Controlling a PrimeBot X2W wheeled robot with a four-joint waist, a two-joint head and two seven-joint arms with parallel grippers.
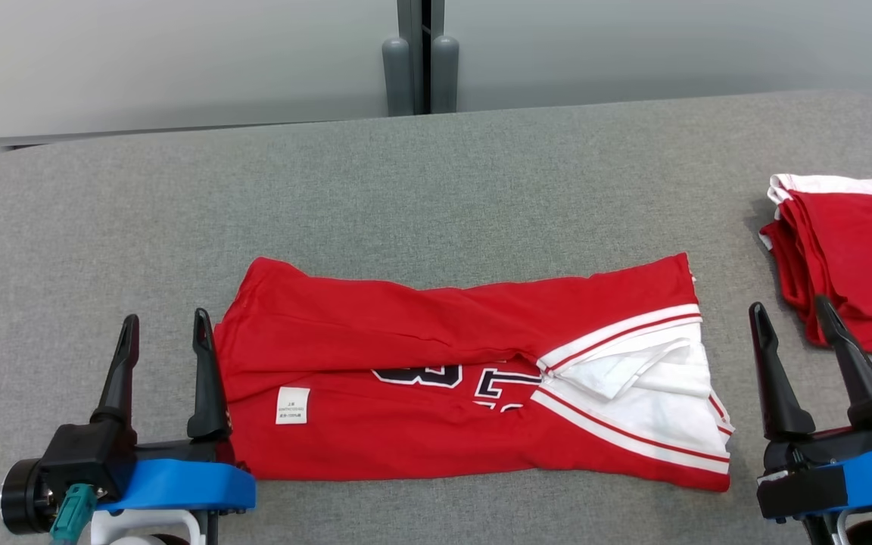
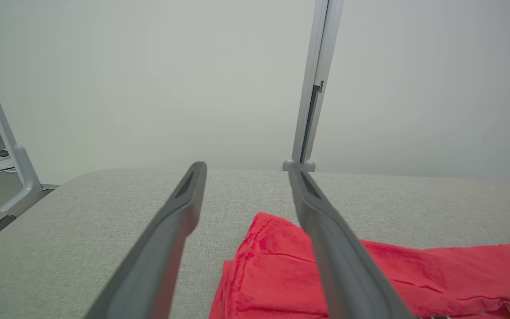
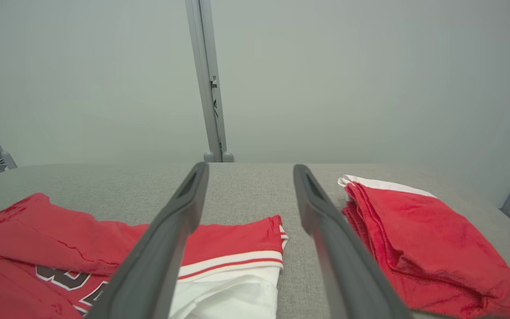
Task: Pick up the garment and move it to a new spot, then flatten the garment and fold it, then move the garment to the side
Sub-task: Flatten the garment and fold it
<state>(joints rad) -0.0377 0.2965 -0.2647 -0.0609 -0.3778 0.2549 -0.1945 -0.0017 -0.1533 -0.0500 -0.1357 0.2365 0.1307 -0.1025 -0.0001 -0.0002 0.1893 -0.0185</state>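
Observation:
A red garment (image 1: 436, 356) with white and red trim lies folded lengthwise into a long band across the near middle of the grey table (image 1: 421, 174); its white label faces up. My left gripper (image 1: 166, 325) stands open at the garment's left end, its inner finger above the cloth edge, nothing between the fingers. My right gripper (image 1: 790, 314) is open just past the garment's right end, apart from it. The left wrist view shows the garment's red corner (image 2: 272, 266) under the open gripper (image 2: 247, 170). Through the right wrist view, the garment (image 3: 237, 257) lies left of the open gripper (image 3: 250, 170).
A second red and white garment (image 1: 852, 265) lies folded at the table's right edge, close behind my right gripper; it shows as the folded pile (image 3: 419, 239) in the right wrist view. A grey partition post (image 1: 421, 57) stands behind the table's far edge.

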